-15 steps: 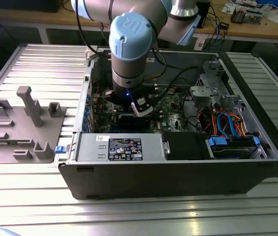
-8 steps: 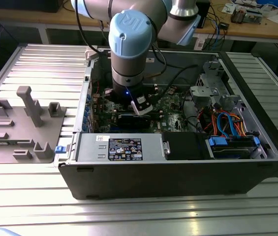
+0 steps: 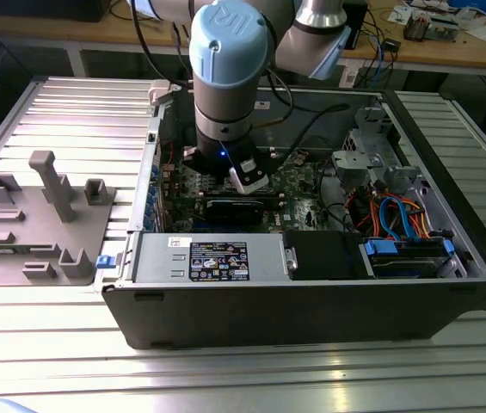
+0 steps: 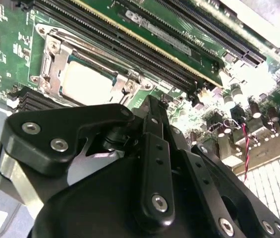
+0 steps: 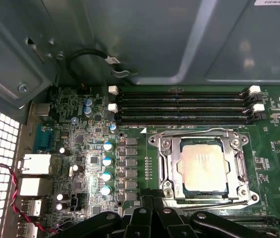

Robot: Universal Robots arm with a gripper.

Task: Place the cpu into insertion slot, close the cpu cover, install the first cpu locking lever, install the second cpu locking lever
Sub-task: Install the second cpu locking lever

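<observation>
Arm [image 3: 225, 77]: grey tube joints, pale-blue end caps. Gripper [image 4: 152, 106]: matte black linkage plates, silver screw heads.

Silver cpu [image 5: 204, 166] seated under closed cpu cover [image 5: 172, 163]

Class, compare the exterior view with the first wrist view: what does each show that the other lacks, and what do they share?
Exterior view alone: the whole open computer case on a ribbed metal table, a grey fixture block, the arm's blue-capped joint, orange and blue cables.

First wrist view alone: the cpu seated in the insertion slot, the cpu cover framing it, long black memory slots.

Shared: the green motherboard and the case's grey wall.
</observation>
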